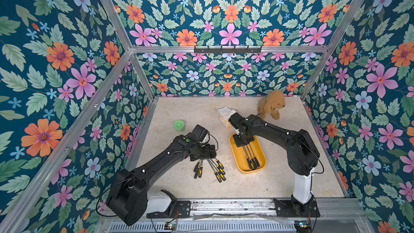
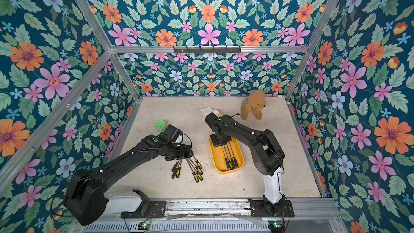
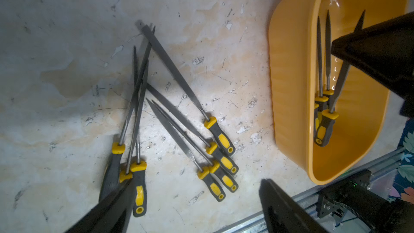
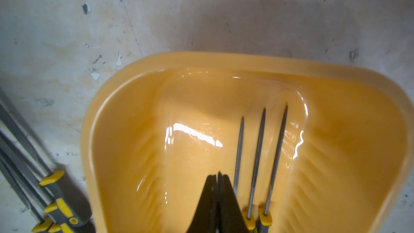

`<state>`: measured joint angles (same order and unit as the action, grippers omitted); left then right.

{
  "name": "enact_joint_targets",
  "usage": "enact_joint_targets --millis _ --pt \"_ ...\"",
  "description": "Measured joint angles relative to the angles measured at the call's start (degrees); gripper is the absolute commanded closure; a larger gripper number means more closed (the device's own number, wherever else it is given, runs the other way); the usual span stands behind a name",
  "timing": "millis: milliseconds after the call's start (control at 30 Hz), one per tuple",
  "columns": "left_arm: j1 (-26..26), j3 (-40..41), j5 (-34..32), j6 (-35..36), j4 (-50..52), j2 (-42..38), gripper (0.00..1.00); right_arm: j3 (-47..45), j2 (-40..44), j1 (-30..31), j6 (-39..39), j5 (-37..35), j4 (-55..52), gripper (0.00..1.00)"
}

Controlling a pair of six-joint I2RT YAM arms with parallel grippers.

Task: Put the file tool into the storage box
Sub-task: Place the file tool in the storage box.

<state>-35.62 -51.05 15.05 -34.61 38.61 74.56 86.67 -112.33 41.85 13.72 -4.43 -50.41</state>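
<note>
**Spread wide on the left, pressed shut on the right**

At the left gripper: fingers spread about as far as possible, nothing clamped between them, no contact visible with anything. Place: above the loose files, left of centre on the table, over the blade ends of the pile in both top views. Height above the pile: hard to judge.

The loose files: seven, flat on the table in two overlapping fans, three to the left and four to the right. Grey blades toward the far side, black-and-yellow handles toward the near edge.

Just right of that pile, apart from it: the storage box, yellow-orange, open-topped, long side running near to far at a slight slant. Inside, right of its middle: files in the box, blades side by side, tips toward the far end, handles bunched at the near end.

At the right gripper: fingers pressed together, a file's blade caught between them. Place: over the far end of the storage box, tips down inside it, beside the stored blades. Touching the box floor or not: impossible to tell.

Farther off: green-lidded jar at far left, plush dog in the far right corner, white-and-yellow pack partly behind the right arm.
</note>
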Motion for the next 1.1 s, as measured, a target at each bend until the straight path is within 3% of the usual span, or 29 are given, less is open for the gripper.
enact_joint_targets --millis 467,867,1100 --pt "0.5 2.4 -3.0 -2.4 -0.2 -1.7 0.08 -2.9 -3.4 0.1 0.2 1.0 3.8 1.00" --pt "3.8 5.1 -6.6 -6.0 1.8 -2.4 0.08 -4.1 -3.1 0.2 0.9 1.0 5.0 0.71" --pt "4.5 5.6 -8.4 -8.5 5.1 -2.3 0.14 -3.0 0.4 -0.2 1.9 -0.1 3.8 0.66"
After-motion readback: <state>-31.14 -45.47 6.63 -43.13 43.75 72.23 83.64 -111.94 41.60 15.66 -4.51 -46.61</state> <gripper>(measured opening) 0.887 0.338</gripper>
